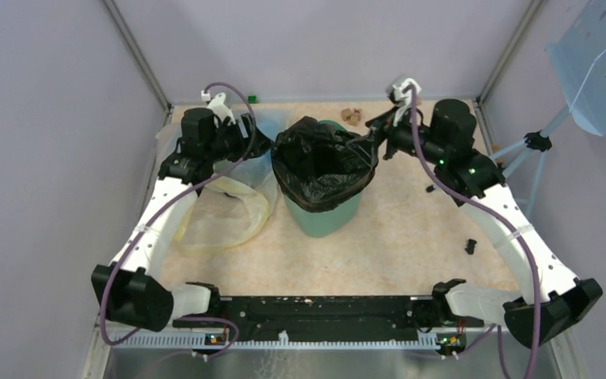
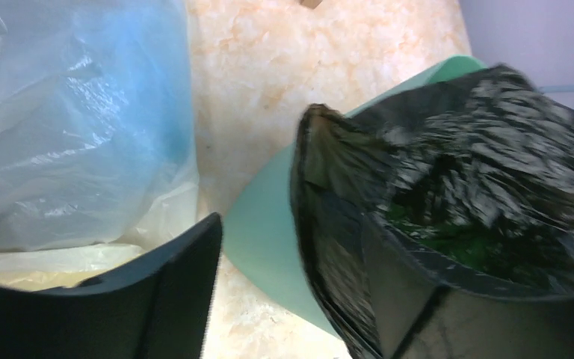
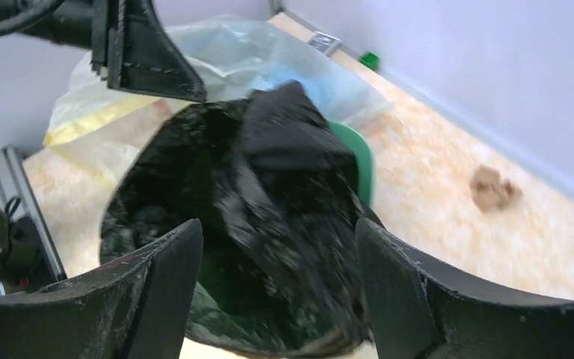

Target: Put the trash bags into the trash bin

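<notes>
1. The left gripper (image 1: 264, 144) has its jaws spread wide at the left side of the trash bin (image 1: 323, 217). In the left wrist view the bag's rim lies against its right finger (image 2: 493, 329), but it is not pinched.
2. The right gripper (image 3: 278, 228) is also spread wide, at the bin's far right edge. A fold of black film rises between its fingers (image 3: 157, 292), and neither one presses on it.
3. The trash bag (image 1: 323, 170) sits inside the bin with its mouth open. Its crinkled top stands up loose above the rim, and green shows through the film in the wrist views.
4. The bin stands upright near the middle of the table (image 1: 410, 229).
5. A large clear bag (image 1: 229, 209) with blue and yellow contents lies just left of the bin, under the left arm.
6. Crumpled brown bits (image 1: 352, 115) lie behind the bin near the back wall.
7. A small black piece (image 1: 471, 245) lies on the table near the right arm.
</notes>
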Action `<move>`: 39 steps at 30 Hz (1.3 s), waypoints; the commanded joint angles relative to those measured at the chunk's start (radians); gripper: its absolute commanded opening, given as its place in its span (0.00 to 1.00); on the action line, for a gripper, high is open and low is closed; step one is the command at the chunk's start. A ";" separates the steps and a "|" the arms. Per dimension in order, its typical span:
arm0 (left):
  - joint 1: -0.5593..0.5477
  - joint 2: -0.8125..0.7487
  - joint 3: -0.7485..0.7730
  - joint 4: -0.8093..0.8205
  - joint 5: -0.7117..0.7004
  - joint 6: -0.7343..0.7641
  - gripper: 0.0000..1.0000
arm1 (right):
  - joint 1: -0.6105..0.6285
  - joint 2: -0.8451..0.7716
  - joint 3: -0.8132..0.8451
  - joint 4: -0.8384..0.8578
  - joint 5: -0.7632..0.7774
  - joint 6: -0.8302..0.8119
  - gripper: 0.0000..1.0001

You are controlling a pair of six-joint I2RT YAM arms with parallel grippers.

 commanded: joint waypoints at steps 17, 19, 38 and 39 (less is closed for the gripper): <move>-0.093 -0.024 0.049 -0.053 0.020 -0.015 0.69 | 0.194 0.244 0.299 -0.163 0.196 -0.310 0.15; -0.094 -0.020 0.045 -0.046 0.013 -0.011 0.65 | 0.194 0.262 0.326 -0.165 0.202 -0.296 0.10; -0.112 0.014 0.037 -0.036 0.003 0.054 0.48 | -0.039 0.694 0.720 -0.316 0.034 0.074 0.06; -0.113 0.016 0.038 -0.035 0.004 0.056 0.48 | -0.044 0.725 0.741 -0.325 0.021 0.088 0.07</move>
